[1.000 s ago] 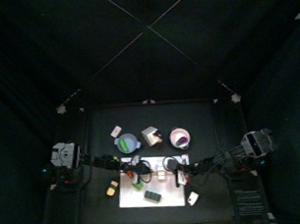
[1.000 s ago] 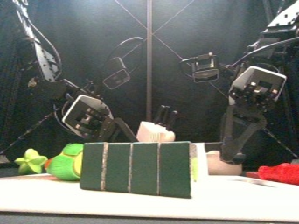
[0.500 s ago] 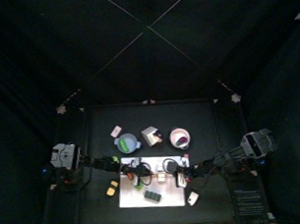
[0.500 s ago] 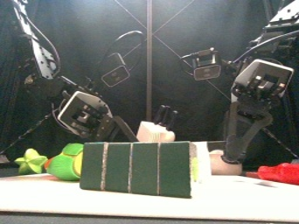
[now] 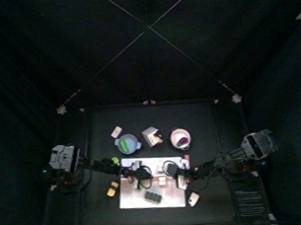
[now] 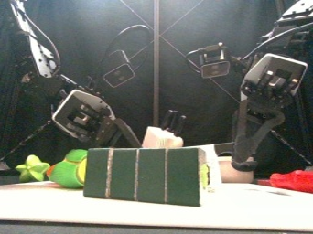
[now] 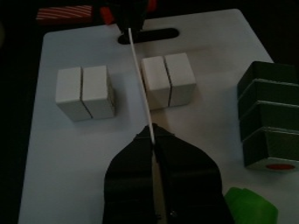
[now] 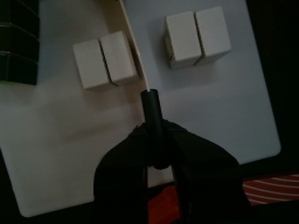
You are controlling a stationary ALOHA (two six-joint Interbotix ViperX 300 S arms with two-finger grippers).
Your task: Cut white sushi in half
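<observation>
Left gripper point(image 7: 151, 138): the jaws were drawn together, and a thin pale knife with a black handle point(image 7: 138, 79) was seen running into the seam between them. It was judged to be pinched at its tip end, probably so that the blade would be steadied.

Flat white plastic cutting board point(image 7: 216, 52): it was laid at the near middle of the table, between the two arms, so that both could reach it.

Two white block-shaped sushi pieces point(image 7: 86, 92) point(image 7: 166, 80): they were set side by side on the board, apart from each other. A seam was seen down the middle of each.

Knife: it was held along the gap between the two blocks, close beside one but over neither seam. The cut was therefore judged already made.

Dark green banded sushi block point(image 6: 145, 176): it was stood on the board near the front edge, clear of the blade.

Right gripper point(image 8: 149, 127): it was clamped on the knife's black handle, with the blade pointed away over the board, presumably to drive the stroke.
</observation>
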